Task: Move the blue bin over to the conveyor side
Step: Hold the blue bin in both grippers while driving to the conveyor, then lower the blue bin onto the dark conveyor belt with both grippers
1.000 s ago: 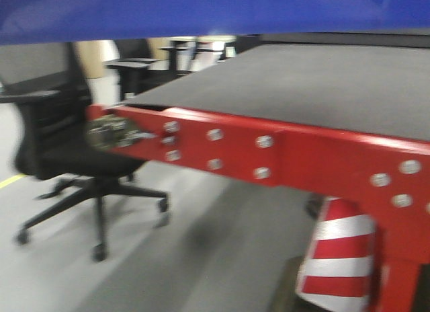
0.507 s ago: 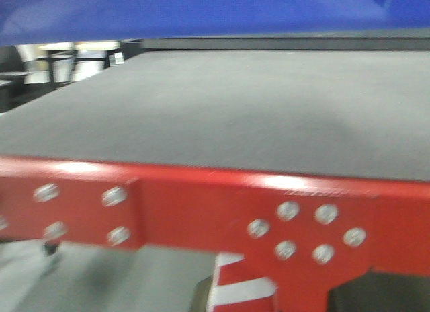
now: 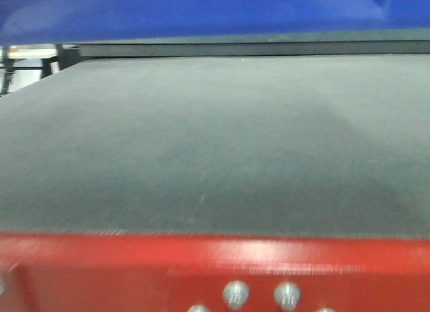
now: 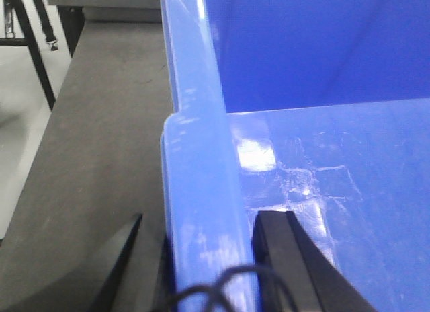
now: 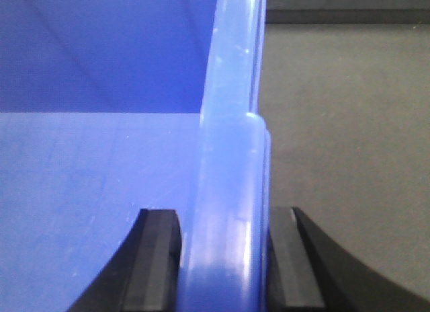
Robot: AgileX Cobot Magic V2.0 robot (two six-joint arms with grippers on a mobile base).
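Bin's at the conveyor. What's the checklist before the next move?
1. Rim of the blue bin clamped by the left gripper: ok.
2. Opposite rim clamped by the right gripper: ok.
3. Visible stretch of the belt bare: ok.
4. Bin past the red frame, with belt beside both rims in the wrist views: ok.
5. Gap between bin bottom and belt: cannot tell.
6. Snag risk from the black cable in front of the left wrist camera: ok.
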